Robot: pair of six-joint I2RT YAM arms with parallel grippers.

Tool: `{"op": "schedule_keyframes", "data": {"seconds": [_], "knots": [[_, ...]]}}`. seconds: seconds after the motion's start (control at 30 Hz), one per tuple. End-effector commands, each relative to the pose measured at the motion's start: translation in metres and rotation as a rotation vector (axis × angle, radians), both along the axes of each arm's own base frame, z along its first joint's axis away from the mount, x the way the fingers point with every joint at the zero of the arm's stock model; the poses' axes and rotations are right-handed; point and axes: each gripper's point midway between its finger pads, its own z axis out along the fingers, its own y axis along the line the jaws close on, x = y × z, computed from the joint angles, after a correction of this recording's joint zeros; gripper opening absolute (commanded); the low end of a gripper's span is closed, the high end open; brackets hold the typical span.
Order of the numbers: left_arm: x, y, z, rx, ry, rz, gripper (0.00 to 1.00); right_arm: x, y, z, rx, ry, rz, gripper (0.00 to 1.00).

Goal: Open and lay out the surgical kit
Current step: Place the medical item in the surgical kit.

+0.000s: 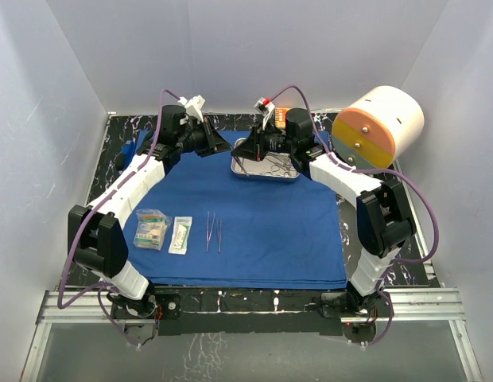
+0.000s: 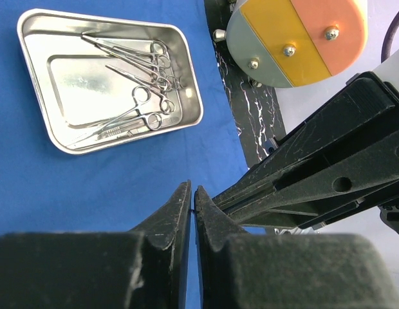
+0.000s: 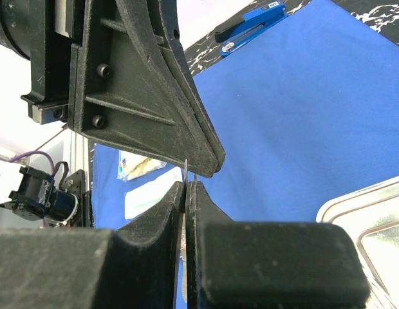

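Where the overhead view gives us only the left arm (image 1: 135, 187) and right arm (image 1: 342, 179) converging over the far part of the blue cloth wrap (image 1: 262, 231), the wrist cameras fill in the rest. From the left wrist we see the left pincer (image 2: 192, 190) with its jaws almost together, a hairline slit between them. From the right wrist we see the right pincer (image 3: 186, 187) clenched on a thin steel instrument (image 3: 185, 167) (a mere sliver, edge-on) that reaches up to the left pincer's tip; whether the left one pinches it we cannot tell. Ahead of the left pincer lies the steel tray (image 2: 77, 84), with clamps (image 2: 138, 76) inside. Well behind both pincers, toward the arm bases, two clear packets (image 1: 151, 229) and a pair of forceps (image 1: 208, 231) lie in a row on the cloth. Beyond the right pincer stands the white-and-orange cylinder (image 2: 296, 38). We see a black marbled table (image 1: 254, 301) beneath and white walls (image 1: 48, 119) around.
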Motion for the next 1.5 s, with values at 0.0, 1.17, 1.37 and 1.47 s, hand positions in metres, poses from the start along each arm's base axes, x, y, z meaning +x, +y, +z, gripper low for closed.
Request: {"op": "schedule_keyframes", "data": {"seconds": [0.0,1.17,1.37,1.47], "knots": [[-0.001,-0.001,0.02,-0.029,-0.046,-0.011,0.01,0.004,0.004,0.025,0.035,-0.063,-0.003,0.0],[-0.104,0.0,-0.11,0.347,0.31,-0.164,0.0,0.03,-0.135,-0.029,-0.227,-0.017,-0.19,0.5],[-0.122,-0.007,-0.142,0.383,0.42,-0.195,0.0,0.007,-0.163,-0.073,-0.348,0.009,-0.211,0.53],[-0.127,-0.009,-0.154,0.393,0.467,-0.215,0.0,-0.001,-0.169,-0.088,-0.383,0.024,-0.222,0.56]]}}
